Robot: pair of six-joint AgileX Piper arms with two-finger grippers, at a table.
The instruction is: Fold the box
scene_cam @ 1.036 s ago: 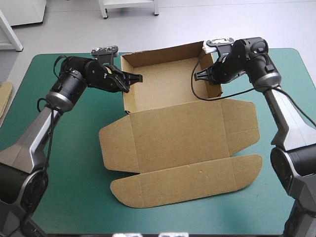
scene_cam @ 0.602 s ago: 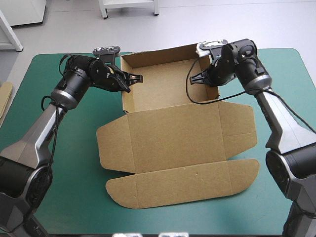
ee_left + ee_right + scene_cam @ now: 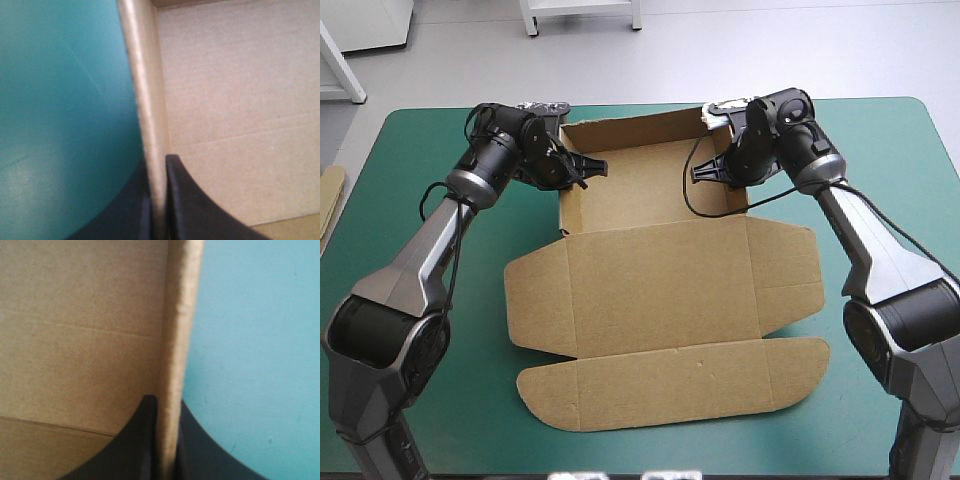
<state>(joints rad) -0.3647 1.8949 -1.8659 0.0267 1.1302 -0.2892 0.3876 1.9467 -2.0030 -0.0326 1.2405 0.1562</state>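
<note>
The box [image 3: 660,300] is held up over the middle of the teal-green cover [image 3: 430,400], as an open tray with its lid flat. Nearest the robot, the lid's long rounded flap [image 3: 670,385] is spread over the cover. Beyond a crease the lid [image 3: 660,280] is laid out, with a side flap at each end.

Farther on, the tray [image 3: 645,190] is seen with three walls raised. Its left wall [image 3: 563,200] is pinched by the left gripper [image 3: 588,167]. In the left wrist view the wall's edge is clamped between the almost closed black fingers [image 3: 200,210], with cover to one side and tray floor to the other.

The right wall [image 3: 747,195] is gripped likewise by the right gripper [image 3: 712,171]. In the right wrist view its edge is held between fingers [image 3: 135,445] that are all but closed.

The far wall [image 3: 635,125] is seen near the table's far edge. A piece of spare board [image 3: 328,195] is seen at the table's left edge.
</note>
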